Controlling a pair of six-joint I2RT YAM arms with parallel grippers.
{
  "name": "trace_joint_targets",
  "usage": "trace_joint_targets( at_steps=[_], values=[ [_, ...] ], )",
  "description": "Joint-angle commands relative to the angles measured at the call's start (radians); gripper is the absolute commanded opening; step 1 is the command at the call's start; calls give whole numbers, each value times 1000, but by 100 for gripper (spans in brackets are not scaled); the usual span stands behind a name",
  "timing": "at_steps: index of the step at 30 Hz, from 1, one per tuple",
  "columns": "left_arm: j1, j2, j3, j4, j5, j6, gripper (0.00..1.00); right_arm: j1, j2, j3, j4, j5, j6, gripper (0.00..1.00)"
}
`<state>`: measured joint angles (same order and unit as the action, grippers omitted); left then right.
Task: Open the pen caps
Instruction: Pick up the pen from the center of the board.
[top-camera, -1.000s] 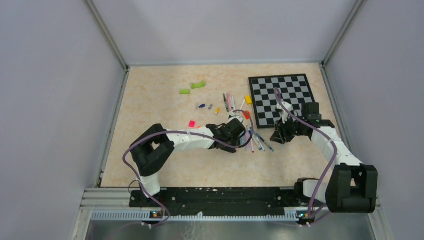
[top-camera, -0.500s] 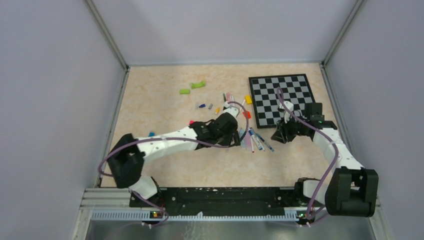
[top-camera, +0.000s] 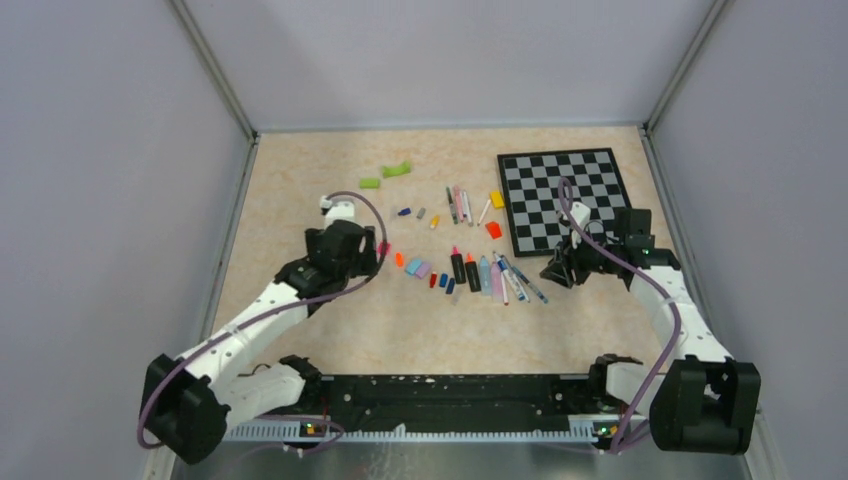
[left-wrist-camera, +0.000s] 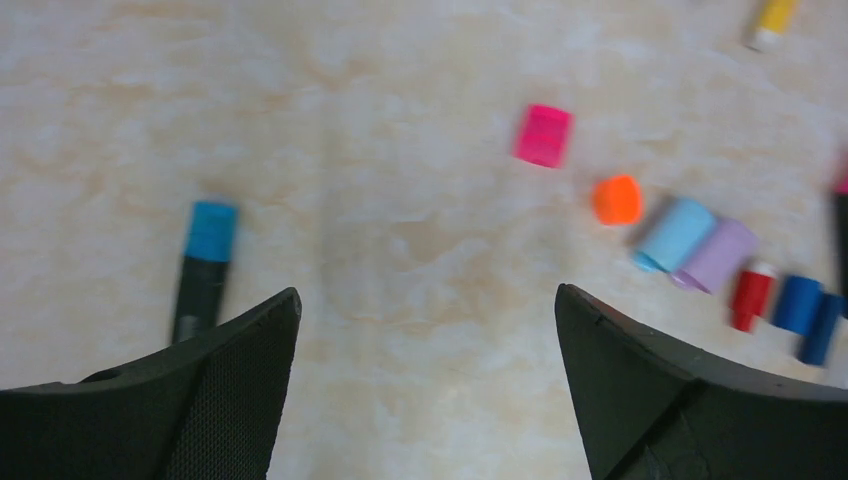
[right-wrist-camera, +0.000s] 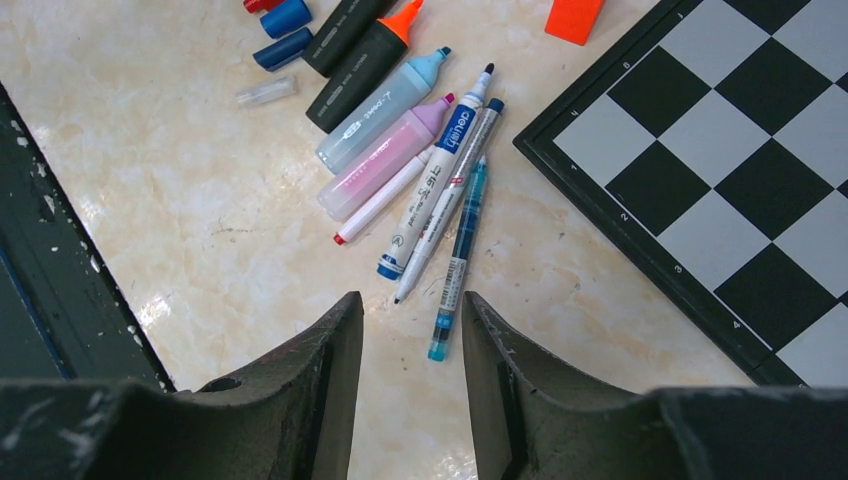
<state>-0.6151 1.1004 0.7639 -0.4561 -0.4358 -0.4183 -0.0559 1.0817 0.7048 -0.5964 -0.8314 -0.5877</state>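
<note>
My left gripper (left-wrist-camera: 425, 292) hangs spread wide beside the pen (left-wrist-camera: 197, 300) still wearing its cyan cap (left-wrist-camera: 212, 231) — next, I judge — while the right gripper (right-wrist-camera: 408, 300), narrowly parted and empty, hovers over the uncapped pens (right-wrist-camera: 385, 110).

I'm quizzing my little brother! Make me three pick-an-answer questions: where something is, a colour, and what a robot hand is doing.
1. Where is the chessboard? A) beside the left arm B) beside the right arm C) against the back wall
2. What colour is the round cap beside the pink cap? A) green B) orange C) white
3. The left gripper is: A) shut on a pen B) shut on a cap C) open, empty
Answers: B, it lies by the right arm; B, the left wrist view shows orange; C, its fingers stand wide apart with nothing between.
</note>
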Motion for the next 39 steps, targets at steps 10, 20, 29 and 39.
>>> trace_joint_targets(
  at_steps=[10, 20, 29, 39],
  values=[
    [444, -250, -315, 370, 2, 534, 99, -9, -50, 12, 0, -54, -28, 40],
    [573, -136, -321, 344, 176, 762, 97, -9, -63, 14, -4, -57, -28, 41],
    [720, 12, -234, 277, 399, 781, 82, -9, -83, 15, -8, -57, -27, 41],
    [752, 133, -205, 226, 416, 861, 65, -9, -106, 18, -11, -53, -32, 41]
  ],
)
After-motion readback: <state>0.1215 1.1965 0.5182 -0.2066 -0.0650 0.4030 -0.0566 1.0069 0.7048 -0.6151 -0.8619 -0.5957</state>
